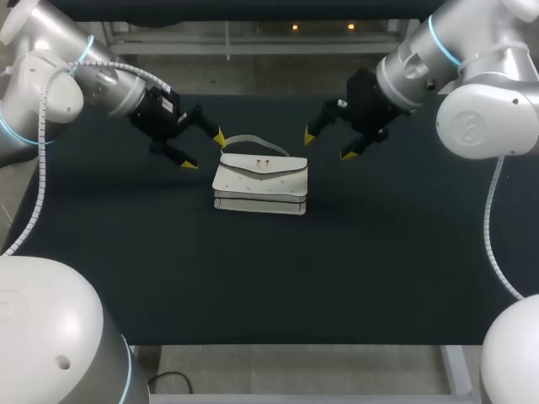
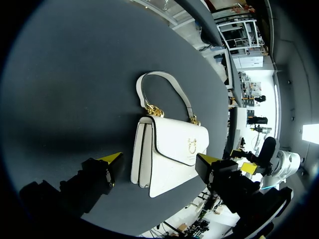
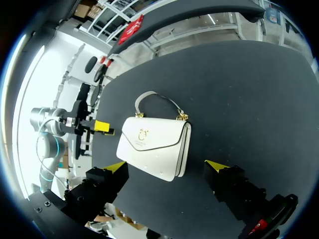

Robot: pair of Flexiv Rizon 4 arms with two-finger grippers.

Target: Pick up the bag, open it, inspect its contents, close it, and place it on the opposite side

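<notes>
On the dark table (image 1: 379,252), near its middle: our white bag (image 1: 259,181) lies flat with its flap face up. Its handle (image 1: 253,140) stands up in an arch at the far edge, and neither arm touches it.
Left gripper (image 1: 204,150): the jaws are spread wide and empty. It hangs just off the bag's far left corner, beside the handle.
Right gripper (image 1: 328,146): the jaws are likewise spread and empty, just off the far right corner.
Risk at the handle: it arches up off the table, but we judge a fingertip could push it down or slide over it instead of getting under it.
Risk of dragging: a push from one side alone may shove the bag along the table rather than lift it.
Risk at the flap: the gold clasp (image 1: 263,164) looks closed. If we pull the flap without the other arm steadying the body, the whole bag may rise or tip.
Risk between arms: both grippers wait at opposite ends of the bag, so closing in together could make them clash.
Hidden: the contents and the bag's underside are out of sight.
Hard to make out: we cannot tell how the clasp fastens.
</notes>
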